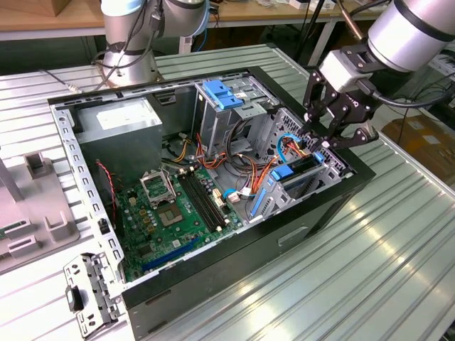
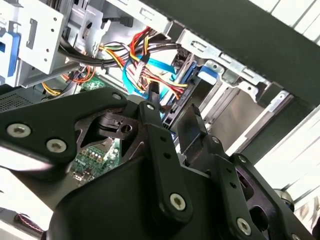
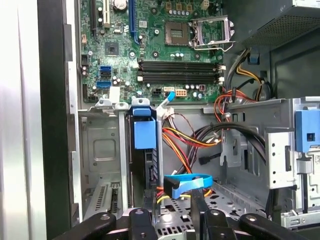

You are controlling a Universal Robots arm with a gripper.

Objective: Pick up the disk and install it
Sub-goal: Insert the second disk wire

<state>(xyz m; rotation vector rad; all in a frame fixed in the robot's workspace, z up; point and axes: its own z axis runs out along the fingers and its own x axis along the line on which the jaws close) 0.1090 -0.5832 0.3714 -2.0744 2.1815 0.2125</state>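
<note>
Apparently the disk (image 3: 145, 145) sits seated in its bay, beyond the jaws.

**Ribbed metal bench, open PC on top**

The slatted bench (image 1: 398, 234) carries the open black computer case (image 1: 298, 234) mid-surface. A grey plastic stand (image 1: 32, 213) and a loose perforated metal bracket (image 1: 89, 295) sit beside it, and the robot base (image 1: 128, 64) stands on the bench too.

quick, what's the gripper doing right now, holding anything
Gripper: over the drive cage at the case's front corner, right at the disk seated on edge in the bay; partly open.
</note>
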